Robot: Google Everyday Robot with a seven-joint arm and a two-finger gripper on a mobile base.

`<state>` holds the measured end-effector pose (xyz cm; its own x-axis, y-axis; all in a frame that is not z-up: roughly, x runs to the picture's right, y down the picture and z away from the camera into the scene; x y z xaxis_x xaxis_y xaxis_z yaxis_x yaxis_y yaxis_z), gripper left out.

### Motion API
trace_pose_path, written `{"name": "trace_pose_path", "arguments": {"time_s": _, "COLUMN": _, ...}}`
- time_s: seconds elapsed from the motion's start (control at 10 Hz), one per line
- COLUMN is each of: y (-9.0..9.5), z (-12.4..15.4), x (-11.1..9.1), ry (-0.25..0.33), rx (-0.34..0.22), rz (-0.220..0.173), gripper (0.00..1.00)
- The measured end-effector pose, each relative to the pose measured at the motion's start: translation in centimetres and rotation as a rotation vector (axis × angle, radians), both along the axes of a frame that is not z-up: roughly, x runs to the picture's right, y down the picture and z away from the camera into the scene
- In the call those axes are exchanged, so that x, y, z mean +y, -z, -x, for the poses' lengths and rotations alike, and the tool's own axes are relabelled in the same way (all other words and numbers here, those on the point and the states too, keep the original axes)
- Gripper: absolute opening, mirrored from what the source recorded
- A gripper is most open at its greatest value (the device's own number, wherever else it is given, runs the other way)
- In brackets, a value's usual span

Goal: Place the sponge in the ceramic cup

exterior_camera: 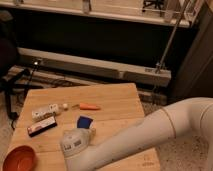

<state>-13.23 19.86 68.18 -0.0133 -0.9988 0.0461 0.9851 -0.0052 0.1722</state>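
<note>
The sponge [84,121], a small dark blue pad, sits near the middle of the wooden table [117,100]. The ceramic cup [19,158], an orange-red bowl-like vessel, stands at the table's front left corner. My gripper [80,135] is at the end of the white arm that reaches in from the right. Its rounded white head sits just in front of the sponge and hides the sponge's near edge. The cup is about a hand's width to the left of the gripper head and a little below it.
An orange carrot [89,106] lies just behind the sponge, with a small white piece [65,106] beside it. A whitish bottle and a dark bar-shaped box [41,126] lie to the left. A dark chair [7,55] stands left of the table.
</note>
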Motion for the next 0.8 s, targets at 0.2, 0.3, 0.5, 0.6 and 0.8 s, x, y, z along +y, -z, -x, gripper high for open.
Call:
{"name": "trace_pose_path", "arguments": {"time_s": 0.2, "y": 0.7, "z": 0.2, "x": -0.9, "ry": -0.048, "rx": -0.034, "rz": -0.02, "gripper": 0.8}}
{"name": "trace_pose_path", "arguments": {"time_s": 0.3, "y": 1.1, "z": 0.2, "x": -1.5, "ry": -0.096, "rx": -0.063, "rz": -0.03, "gripper": 0.8}}
{"name": "trace_pose_path", "arguments": {"time_s": 0.5, "y": 1.6, "z": -0.3, "x": -3.3, "ry": -0.23, "rx": -0.119, "rz": -0.043, "gripper": 0.8}}
{"name": "trace_pose_path", "arguments": {"time_s": 0.6, "y": 1.5, "z": -0.7, "x": -4.1, "ry": -0.308, "rx": -0.149, "rz": -0.036, "gripper": 0.8}}
{"name": "trace_pose_path", "arguments": {"time_s": 0.8, "y": 0.2, "z": -3.1, "x": -5.5, "ry": -0.478, "rx": -0.166, "rz": -0.011, "gripper": 0.8}}
